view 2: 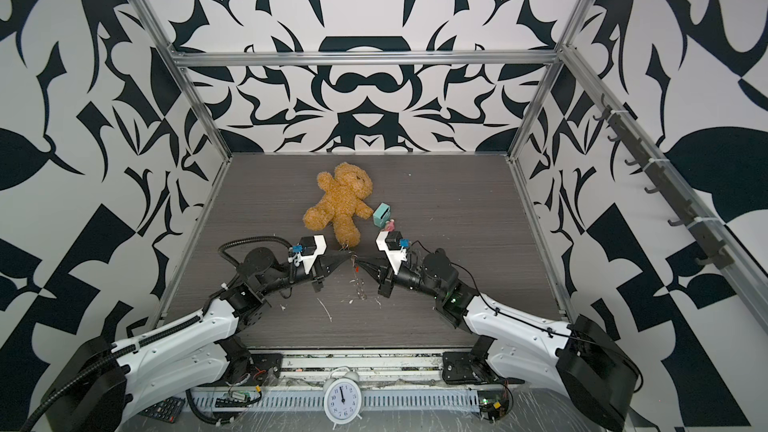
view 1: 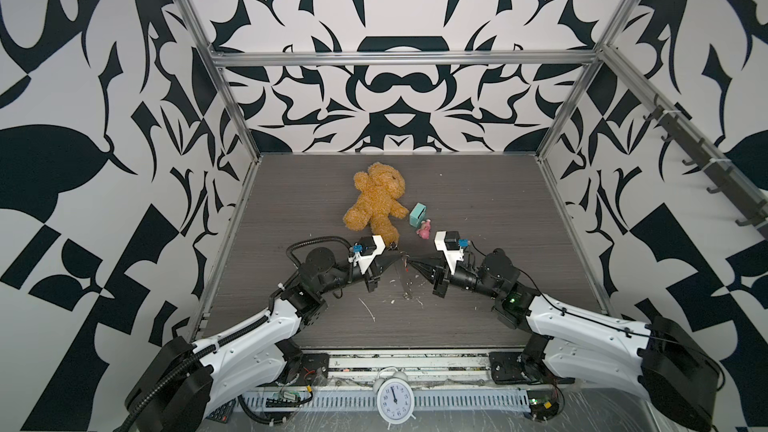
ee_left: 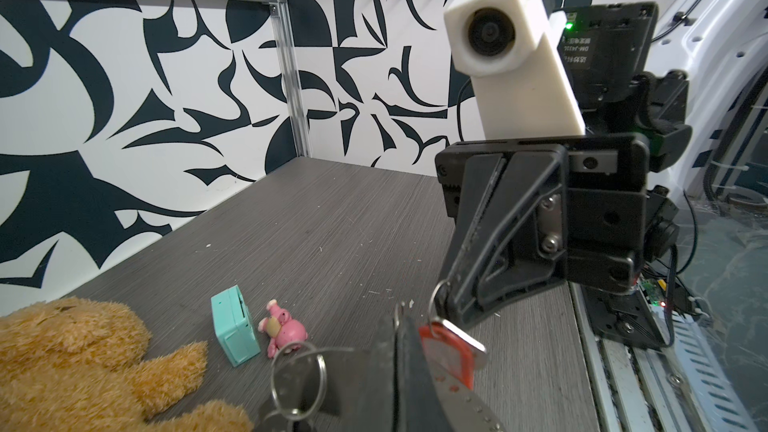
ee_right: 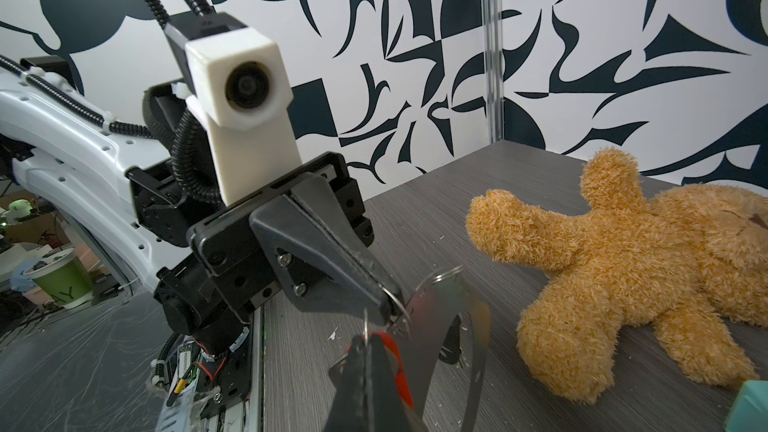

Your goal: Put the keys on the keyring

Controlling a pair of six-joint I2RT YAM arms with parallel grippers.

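Note:
Both grippers meet tip to tip above the middle of the table. My left gripper (view 1: 402,258) (ee_left: 398,320) is shut on a thin silver keyring (ee_left: 397,312) at the end of a grey strap (ee_right: 440,322) with dotted edges, which arches and hangs down. A second silver ring (ee_left: 297,376) hangs beside the left jaws. My right gripper (view 1: 410,262) (ee_right: 365,338) is shut on a small ring (ee_right: 365,324) that carries the red tag key (ee_left: 446,353) (ee_right: 395,361). The red tag lies against the strap. A dark piece (ee_right: 451,353) under the strap's arch may be the black fob.
A tan teddy bear (view 1: 376,205) lies just behind the grippers, its leg close to the left wrist. A teal box (view 1: 417,214) and a pink pig toy (view 1: 424,230) sit beside it. White scraps (view 1: 368,307) dot the table. An alarm clock (view 1: 392,398) stands at the front rail.

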